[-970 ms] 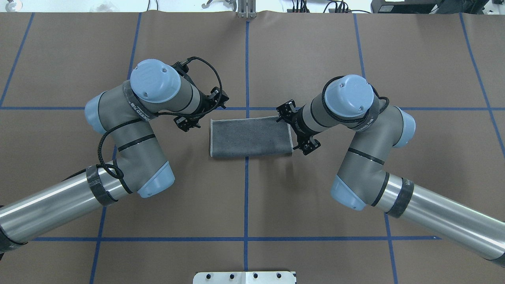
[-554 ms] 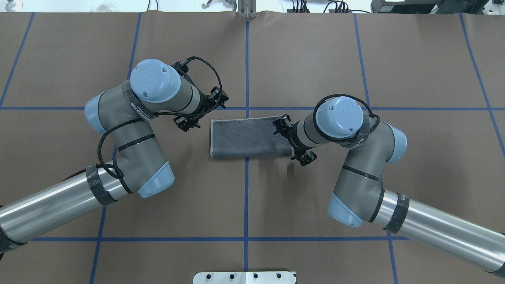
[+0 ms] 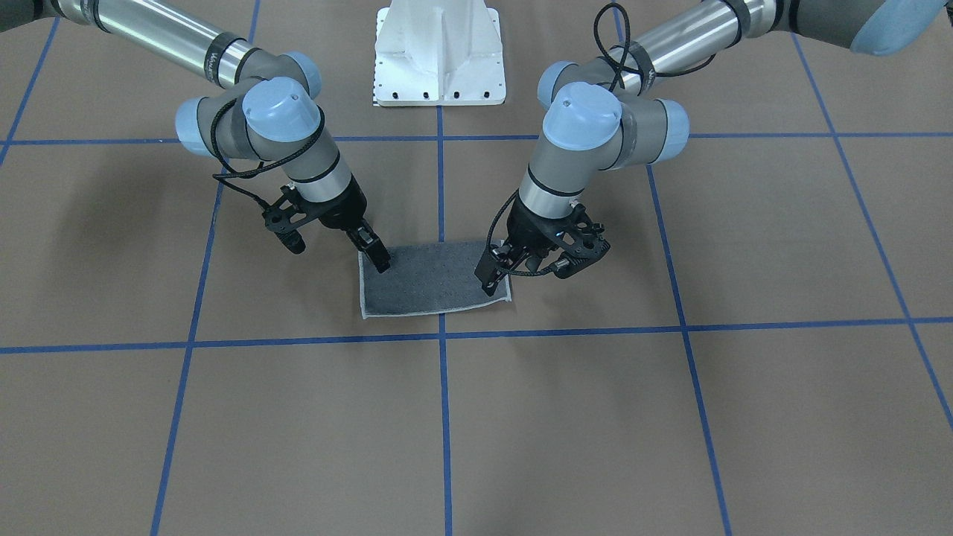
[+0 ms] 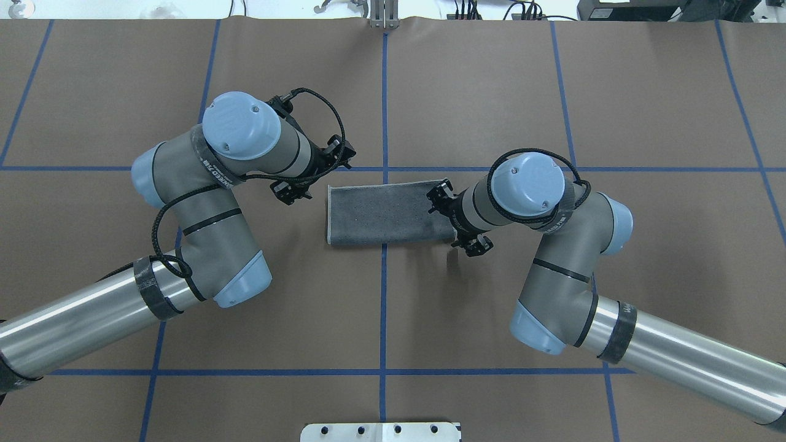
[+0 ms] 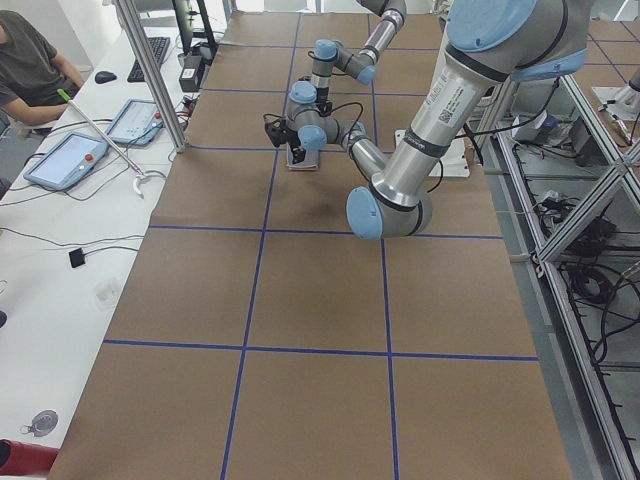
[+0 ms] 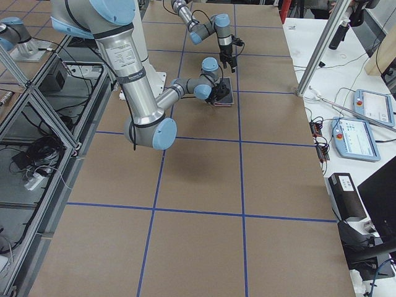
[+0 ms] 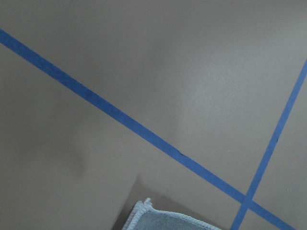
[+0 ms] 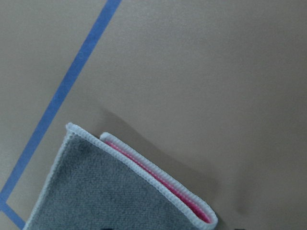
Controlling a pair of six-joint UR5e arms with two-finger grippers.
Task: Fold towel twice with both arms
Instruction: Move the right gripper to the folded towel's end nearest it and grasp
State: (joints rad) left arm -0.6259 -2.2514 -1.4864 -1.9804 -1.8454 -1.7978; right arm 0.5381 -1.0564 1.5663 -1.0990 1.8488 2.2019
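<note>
- Found the left fingers [image 3: 488, 277] spread wide and gripping nothing, with the tips well above the towel [image 4: 381, 213] at its left short edge, near the far corner.
- Placed the towel flat on the brown surface [image 4: 491, 92], folded once into a long rectangle with the dark grey face up. Noted it lying across the centre blue tape line [image 4: 384, 92], between the two arms.
- Found the right fingers [image 3: 372, 251] likewise spread and holding nothing, with one tip at the right short edge, by the corner nearest the robot. Could not call the contact there.
- Judged the main risk on the left to be a drag: a closing tip catching the nap and pulling the cloth askew over the smooth surface.
- Judged the main risk on the right to be a pinch of the top layer alone, peeling the first fold open. Feared uneven lifting too, leaving the corners mismatched.
- Read the cloth as soft, limp terry with a short dotted nap and rounded corners, likely to sag wherever unsupported.
- Noted pale stitched edging [image 8: 144, 171] around both layers and a sliver of pink face [image 8: 165, 188] between them at the right end.
- Read the surface as matte, paper-like and low in grip, and the fingers as slim, hard and black.
</note>
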